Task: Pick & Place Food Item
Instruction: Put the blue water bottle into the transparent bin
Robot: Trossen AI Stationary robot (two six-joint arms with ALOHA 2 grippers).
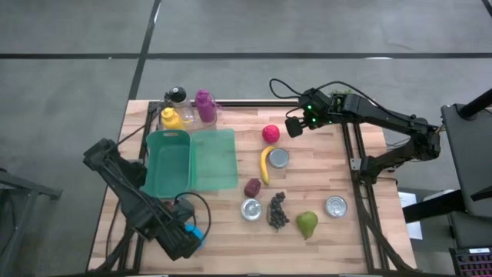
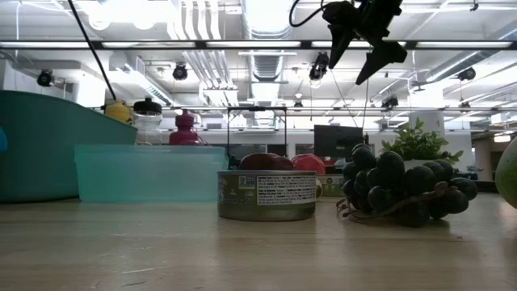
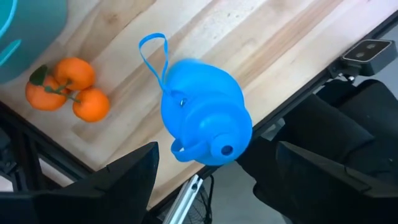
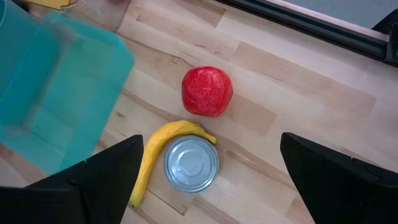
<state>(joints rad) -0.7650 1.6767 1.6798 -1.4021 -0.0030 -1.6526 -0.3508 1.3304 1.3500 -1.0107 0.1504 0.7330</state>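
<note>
Banana touches a can below the right tool.

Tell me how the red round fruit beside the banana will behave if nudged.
The red fruit looks nearly spherical, so it would probably roll. Its skin seems smooth, perhaps slippery. The banana and can lie close by and might stop it.

Setting: robotics lab or industrial workspace. Evidence: exposed ceiling ducts and strip lights overhead, grey concrete floor with dark taped lines, wooden-slat worktable on a metal frame, monitor in background.
</note>
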